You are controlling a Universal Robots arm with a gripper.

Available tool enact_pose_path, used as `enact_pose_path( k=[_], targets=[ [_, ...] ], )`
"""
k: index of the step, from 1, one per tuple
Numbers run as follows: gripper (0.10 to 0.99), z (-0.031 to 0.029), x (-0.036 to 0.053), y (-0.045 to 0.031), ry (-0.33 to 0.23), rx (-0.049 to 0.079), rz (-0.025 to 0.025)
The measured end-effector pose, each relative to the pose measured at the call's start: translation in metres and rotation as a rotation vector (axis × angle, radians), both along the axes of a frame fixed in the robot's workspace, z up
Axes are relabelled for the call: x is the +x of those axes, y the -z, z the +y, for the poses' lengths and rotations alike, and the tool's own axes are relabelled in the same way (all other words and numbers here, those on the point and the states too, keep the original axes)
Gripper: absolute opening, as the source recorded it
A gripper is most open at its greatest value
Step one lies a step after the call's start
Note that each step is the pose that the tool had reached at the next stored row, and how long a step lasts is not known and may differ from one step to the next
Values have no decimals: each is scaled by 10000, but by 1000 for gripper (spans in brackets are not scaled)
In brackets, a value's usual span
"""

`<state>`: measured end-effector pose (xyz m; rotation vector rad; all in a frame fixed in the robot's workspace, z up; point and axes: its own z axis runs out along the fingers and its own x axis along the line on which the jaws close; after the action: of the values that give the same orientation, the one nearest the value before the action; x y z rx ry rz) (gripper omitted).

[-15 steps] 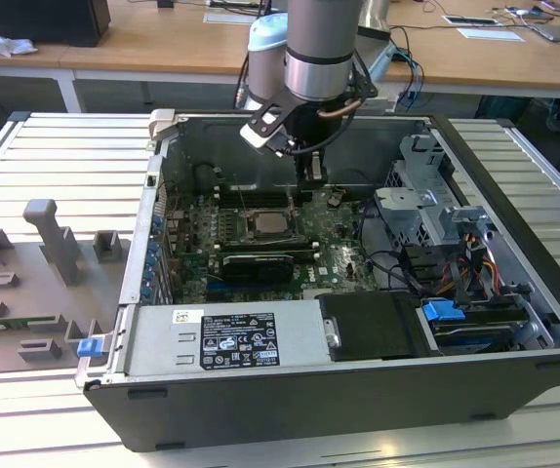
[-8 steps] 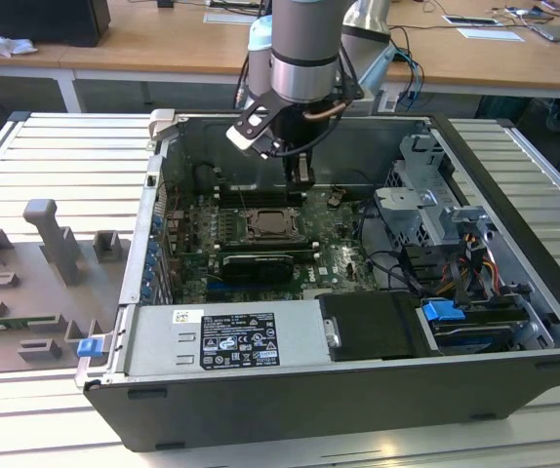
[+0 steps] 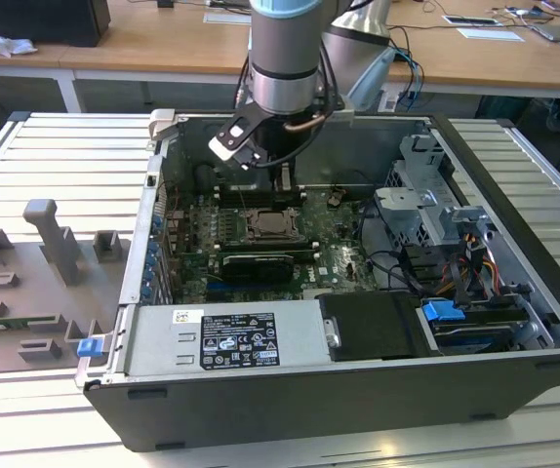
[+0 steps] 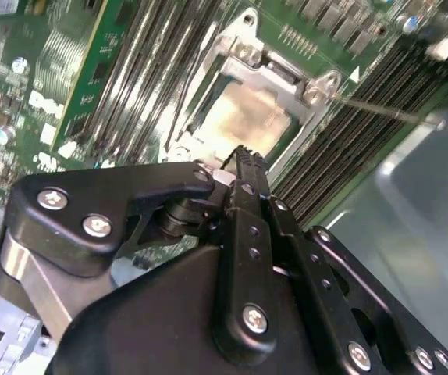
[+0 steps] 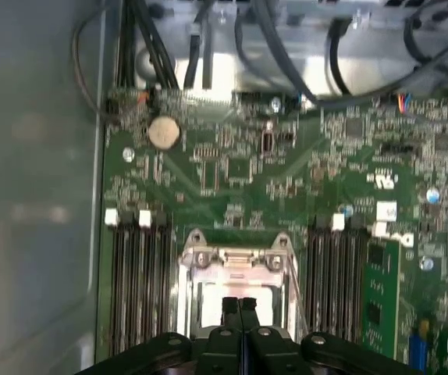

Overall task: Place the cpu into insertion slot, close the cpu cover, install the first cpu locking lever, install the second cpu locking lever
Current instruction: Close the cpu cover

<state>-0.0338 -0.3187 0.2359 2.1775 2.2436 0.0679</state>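
Observation:
The cpu (image 4: 249,116) lies in the insertion slot (image 3: 272,226) of the green motherboard, its pale metal top showing through the cut-out. The silvery cpu cover (image 5: 236,258) lies flat around it, with its frame (image 4: 275,72) visible at the rim. A thin lever rod (image 4: 384,111) sticks out from one corner of the socket, and another (image 4: 183,101) runs along the opposite side. My gripper (image 5: 240,303) hangs just above the edge of the cpu, its black fingers (image 4: 242,160) pressed together and holding nothing. In the exterior view the gripper (image 3: 282,183) is inside the case, behind the socket.
Rows of black memory slots (image 5: 134,273) flank the socket on both sides. The case wall (image 5: 37,195) is close on one side and cables (image 5: 286,47) hang beyond the board. A drive cage (image 3: 426,210) and a power supply (image 3: 226,336) fill the rest of the case.

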Motion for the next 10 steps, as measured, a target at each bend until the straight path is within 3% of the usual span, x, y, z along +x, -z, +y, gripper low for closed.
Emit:
enact_pose_path(
  k=[10],
  targets=[
    [106, 0, -74, 31, 1, -1, 1]
  ],
)
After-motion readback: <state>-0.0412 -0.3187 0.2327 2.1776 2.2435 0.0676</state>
